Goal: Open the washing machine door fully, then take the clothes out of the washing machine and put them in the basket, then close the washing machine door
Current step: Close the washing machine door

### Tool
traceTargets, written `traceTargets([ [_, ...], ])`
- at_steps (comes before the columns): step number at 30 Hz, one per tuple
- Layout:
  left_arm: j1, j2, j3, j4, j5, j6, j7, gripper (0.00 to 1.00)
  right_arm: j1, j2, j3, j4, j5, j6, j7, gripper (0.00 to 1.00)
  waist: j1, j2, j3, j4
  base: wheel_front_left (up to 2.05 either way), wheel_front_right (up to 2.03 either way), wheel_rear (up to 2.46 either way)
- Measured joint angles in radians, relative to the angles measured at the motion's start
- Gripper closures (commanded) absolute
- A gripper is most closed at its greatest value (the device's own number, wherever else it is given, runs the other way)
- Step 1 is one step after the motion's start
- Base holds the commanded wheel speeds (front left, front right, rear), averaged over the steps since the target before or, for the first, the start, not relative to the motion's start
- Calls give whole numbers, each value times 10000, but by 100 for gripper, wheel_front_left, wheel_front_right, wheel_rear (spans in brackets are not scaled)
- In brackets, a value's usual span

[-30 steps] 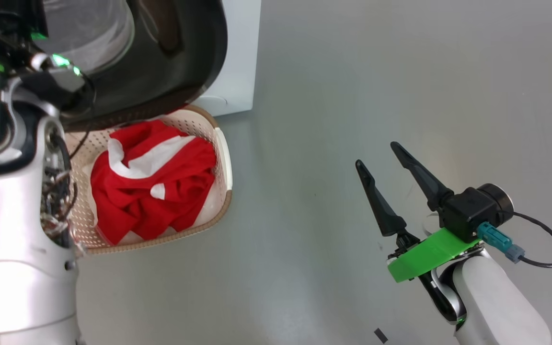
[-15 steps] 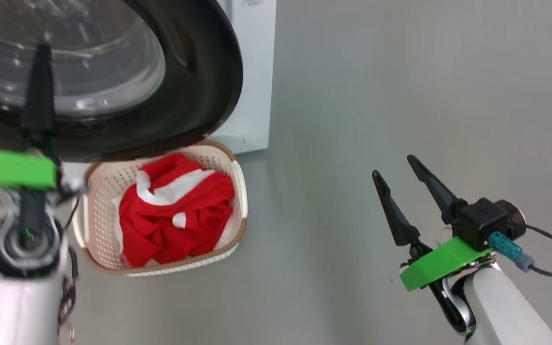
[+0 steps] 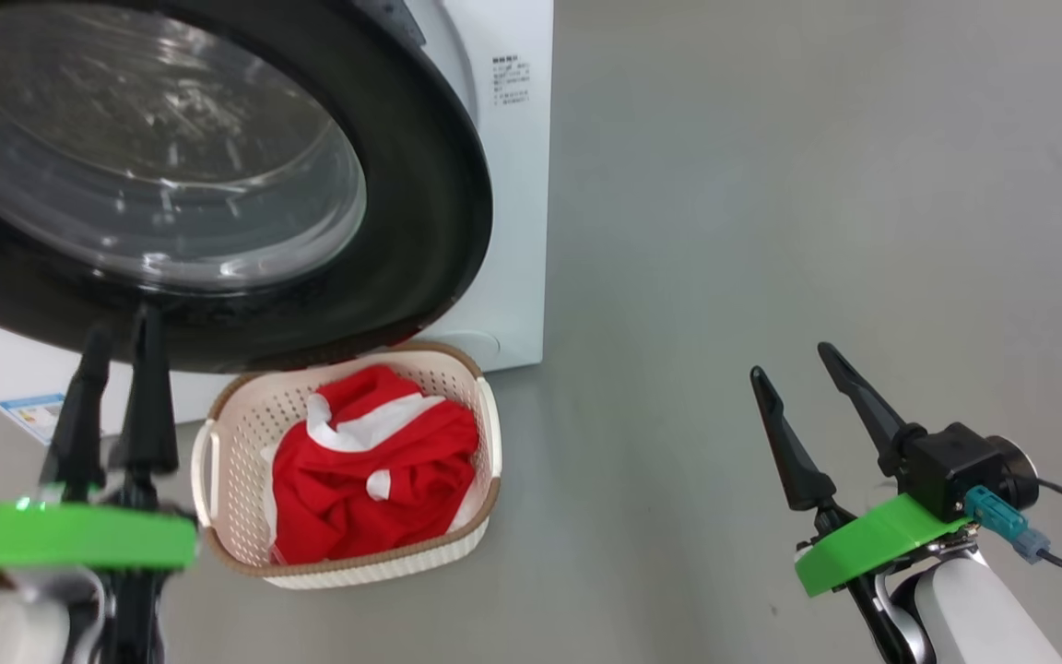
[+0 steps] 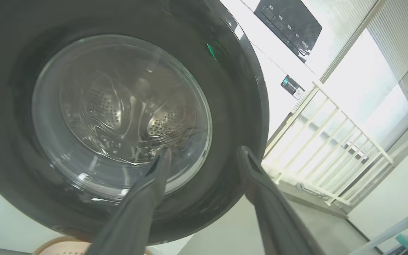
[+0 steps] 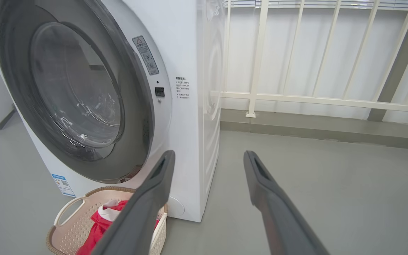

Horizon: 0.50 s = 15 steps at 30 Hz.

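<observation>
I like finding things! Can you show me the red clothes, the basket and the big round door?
the clothes (image 3: 374, 489): head view, middle of the red heap.
the basket (image 3: 236, 443): head view, its holey left wall.
the washing machine door (image 3: 153, 157): head view, centre of the glass window.

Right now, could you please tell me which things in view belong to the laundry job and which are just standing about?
Job: washing machine door, washing machine, clothes, basket.
Just about: white railing, grey floor.
</observation>
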Motion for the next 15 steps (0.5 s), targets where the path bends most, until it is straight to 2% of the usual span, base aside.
traceTargets([
  [4, 894, 374, -42, -372, 1651, 445, -171, 0, 191, -8, -2, -46, 0, 0, -2, 0, 0, 0, -312, 14, 0, 0, 0],
  [8, 1797, 414, -73, -671, 3045, 842, -192, 0, 464, -25, 46, -82, 0, 0, 0, 0, 0, 0, -637, -25, 0, 0, 0],
  [12, 2657, 391, 4, -790, 3977, 1081, -205, 0, 753, -105, 81, -257, 15, 0, 0, 0, 0, 0, -957, -97, 0, 0, 0],
  [15, 3056, 171, 167, -880, 4360, 1131, -205, 0, 932, -196, 180, -416, 77, 0, -2, 0, 0, 0, -1148, -148, 0, 0, 0],
])
